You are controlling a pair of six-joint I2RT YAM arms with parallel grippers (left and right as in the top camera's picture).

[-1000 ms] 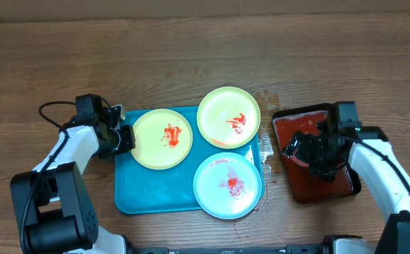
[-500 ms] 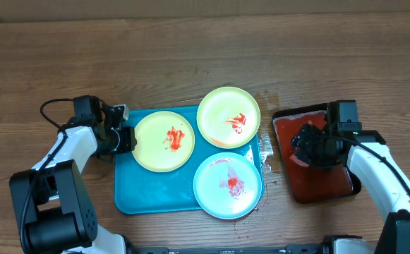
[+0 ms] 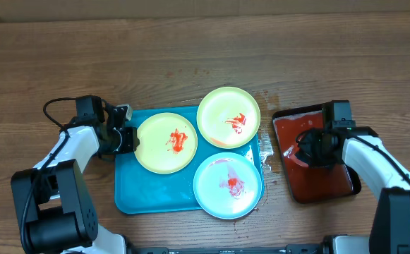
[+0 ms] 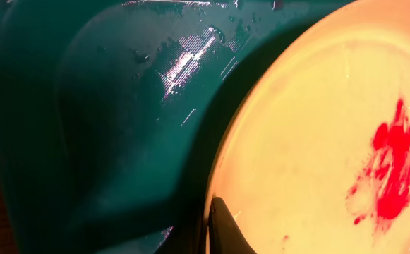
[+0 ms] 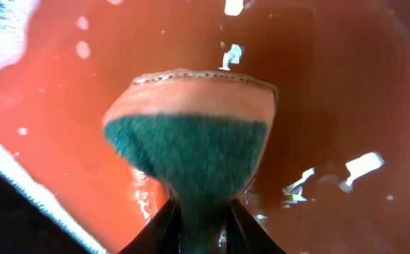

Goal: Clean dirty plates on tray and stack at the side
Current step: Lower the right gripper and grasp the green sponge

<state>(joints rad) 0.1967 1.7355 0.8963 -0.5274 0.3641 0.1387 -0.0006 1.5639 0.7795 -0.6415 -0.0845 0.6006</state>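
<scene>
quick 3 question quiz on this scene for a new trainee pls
1. True or false: the pale green plate lies wholly inside the tray.
2. The right gripper holds: A a sponge, B a cloth, C nothing.
3. Which plate is the left gripper at?
Key: 1 false, it overhangs the far edge. 2 A. 3 The yellow-green plate.
</scene>
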